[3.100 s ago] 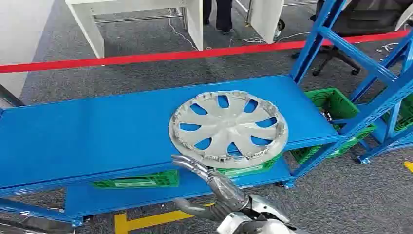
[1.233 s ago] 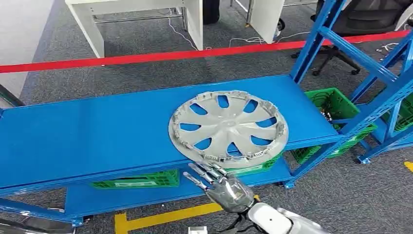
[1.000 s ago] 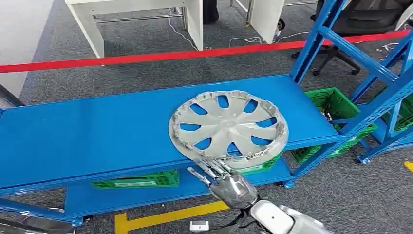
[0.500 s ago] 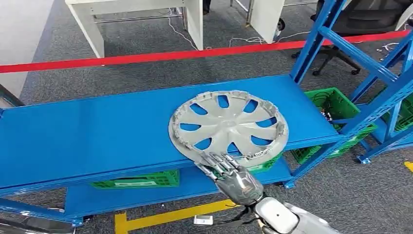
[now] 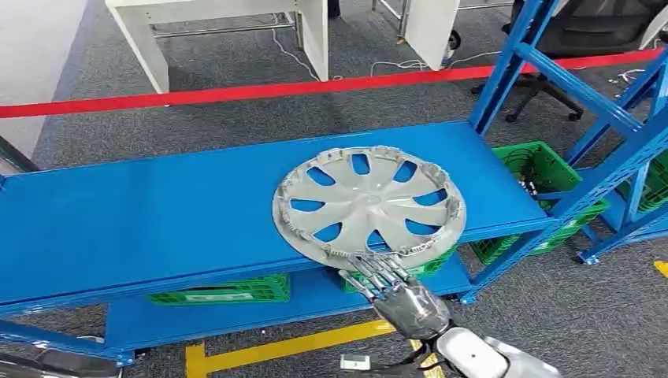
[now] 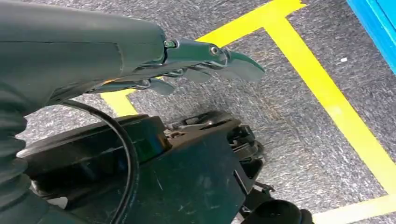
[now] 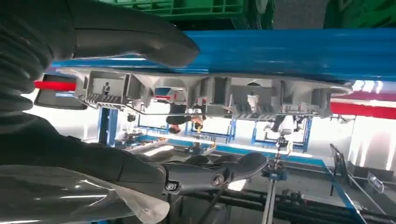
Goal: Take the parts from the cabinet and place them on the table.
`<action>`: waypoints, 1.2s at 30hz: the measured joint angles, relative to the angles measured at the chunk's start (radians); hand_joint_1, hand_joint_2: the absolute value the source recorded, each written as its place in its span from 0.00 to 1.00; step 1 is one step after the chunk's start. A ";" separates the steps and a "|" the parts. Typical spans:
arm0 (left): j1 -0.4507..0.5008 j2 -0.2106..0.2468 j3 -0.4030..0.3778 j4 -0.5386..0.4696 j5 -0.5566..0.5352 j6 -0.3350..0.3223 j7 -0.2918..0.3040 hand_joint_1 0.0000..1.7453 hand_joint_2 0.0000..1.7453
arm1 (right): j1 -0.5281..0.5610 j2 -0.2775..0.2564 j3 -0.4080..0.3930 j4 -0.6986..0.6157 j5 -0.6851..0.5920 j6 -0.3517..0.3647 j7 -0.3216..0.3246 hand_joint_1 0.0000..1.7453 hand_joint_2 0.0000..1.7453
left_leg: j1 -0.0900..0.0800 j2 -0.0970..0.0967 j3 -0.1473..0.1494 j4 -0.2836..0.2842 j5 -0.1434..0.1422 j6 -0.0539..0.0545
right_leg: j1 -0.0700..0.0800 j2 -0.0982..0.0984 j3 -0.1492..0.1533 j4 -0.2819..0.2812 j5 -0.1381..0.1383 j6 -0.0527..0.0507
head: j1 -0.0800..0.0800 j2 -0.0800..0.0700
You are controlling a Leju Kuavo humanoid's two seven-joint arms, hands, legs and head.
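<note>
A: What sits closest to the robot?
B: Its right hand [image 5: 402, 293] reaches up from below, fingers stretched out and apart, their tips at the near rim of the wheel cover [image 5: 369, 206]. From the right wrist view the thumb and the fingers lie on opposite sides of the cover's edge with a gap between them; the hand grips nothing.

A: And the left hand?
B: The left hand [image 6: 205, 63] hangs over the grey carpet [image 6: 299, 154], above yellow floor tape [image 6: 327, 93]. Its fingers are loosely extended and hold nothing.

A: Where exactly does the wheel cover lie?
B: Flat on the upper blue shelf [image 5: 157, 220] of the cabinet, right of centre, its near edge jutting slightly past the shelf's front lip. It is silver with curved spokes, and the blue shows through the openings.

A: What lies beneath that shelf?
B: A lower blue shelf carrying green crates [image 5: 228, 290]. Another green crate [image 5: 543, 169] sits at the right end, among the blue uprights [image 5: 504, 67].

A: And farther back in the room?
B: Grey carpet runs on to a red barrier tape [image 5: 260, 90] stretched across the whole view. Behind it stand white table legs [image 5: 315, 35], loose cables on the floor, and a dark office chair [image 5: 551, 87] at the far right.
</note>
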 joint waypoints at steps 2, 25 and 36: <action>0.000 0.000 0.000 0.000 0.000 0.000 -0.002 0.00 1.00 | 0.002 -0.005 -0.004 0.005 0.000 0.002 -0.003 0.00 1.00 | 0.000 0.000 0.000 0.000 0.000 0.000 | 0.000 0.000 0.000 0.000 0.000 0.000 | 0.000 0.000; -0.003 0.002 0.001 0.000 0.016 -0.003 0.002 0.00 1.00 | -0.014 -0.010 -0.058 0.029 0.000 -0.004 0.015 0.00 1.00 | 0.000 0.000 0.000 0.000 0.000 0.000 | 0.000 0.000 0.000 0.000 0.001 0.001 | 0.000 0.000; -0.003 0.002 0.001 0.000 0.016 -0.003 0.002 0.00 1.00 | -0.026 -0.007 -0.065 0.038 0.000 -0.004 0.013 0.00 1.00 | 0.000 0.000 0.000 0.000 0.000 0.000 | 0.000 0.000 0.000 0.000 0.001 0.001 | 0.000 0.000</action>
